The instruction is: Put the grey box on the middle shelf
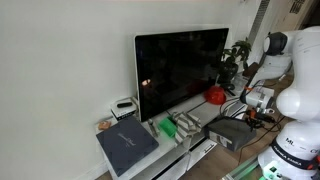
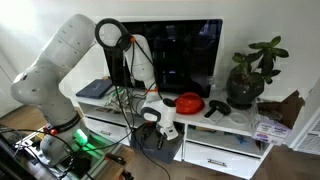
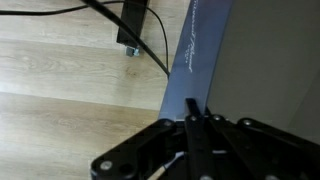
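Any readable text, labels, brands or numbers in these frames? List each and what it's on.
The only legible text is "FRANKA EMIKA" on the robot's base and "ML" on the white arm link just above it, exterior view 1.
White marking along the edge of the grey box, wrist view: too blurred to read.
Faint lid mark on the slate-grey flat box on the stand top: too small to read.
TV: no brand can be read in either exterior view.

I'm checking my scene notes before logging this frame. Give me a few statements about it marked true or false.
1. The grey box rests on top of the stand. False: the gripper holds it in front of the stand.
2. A red object sits on the stand near the TV. True.
3. A potted plant stands on the stand. True.
4. The wrist view shows carpet. False: it shows wooden floor.
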`<state>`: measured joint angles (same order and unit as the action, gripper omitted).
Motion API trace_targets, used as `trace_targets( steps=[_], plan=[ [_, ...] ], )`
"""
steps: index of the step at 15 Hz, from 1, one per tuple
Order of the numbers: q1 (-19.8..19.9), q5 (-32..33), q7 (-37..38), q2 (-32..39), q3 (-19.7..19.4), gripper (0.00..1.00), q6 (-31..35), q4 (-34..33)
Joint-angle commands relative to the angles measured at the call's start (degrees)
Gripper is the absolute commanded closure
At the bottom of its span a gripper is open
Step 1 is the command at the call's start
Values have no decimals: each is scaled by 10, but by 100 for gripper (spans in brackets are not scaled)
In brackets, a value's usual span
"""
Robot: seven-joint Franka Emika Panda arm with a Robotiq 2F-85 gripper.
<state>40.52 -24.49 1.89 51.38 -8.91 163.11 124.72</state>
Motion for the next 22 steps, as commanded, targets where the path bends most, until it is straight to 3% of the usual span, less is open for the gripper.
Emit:
trace_targets(
  steps=[1,6,12,17,22],
  plan=[
    [-4,15,2,0,18,99,2,-9],
    [-21,46,-20,-5,19,99,12,9],
    [-69,90,-23,-9,1,99,9,31],
    [-103,87,-2,-6,-20,99,3,33],
    [-79,74,-19,-10,7,99,19,36]
  ],
)
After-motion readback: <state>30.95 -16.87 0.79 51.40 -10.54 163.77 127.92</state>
